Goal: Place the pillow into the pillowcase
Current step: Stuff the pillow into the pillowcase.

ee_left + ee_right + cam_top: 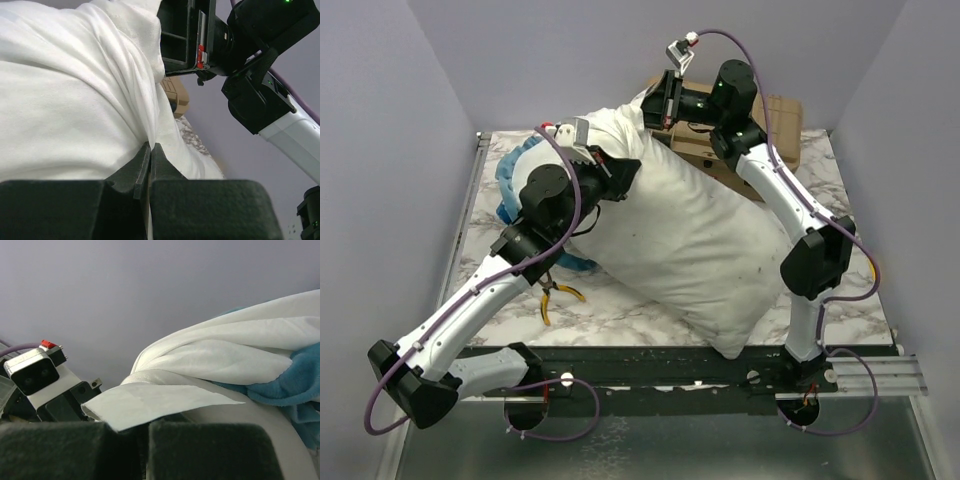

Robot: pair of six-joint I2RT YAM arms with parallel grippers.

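The plump pillow [695, 235] lies diagonally across the table, its far end raised. My left gripper [620, 177] is shut on a fold of the pillowcase's white fabric [75, 100] at its upper left side, jaws pinched together around the cloth [150, 146]. My right gripper [658, 100] is shut on the pillowcase's far end; a flat white flap [150, 402] covers its fingertips [145, 425]. The pillowcase is the white cloth around the pillow; separate blue fabric shows [510, 178] under the pillow's left side.
Yellow-handled pliers [556, 296] lie on the marble table [840, 300] by the left arm. A tan plastic case stands at the back right, behind the right arm. Grey walls close in the table on three sides.
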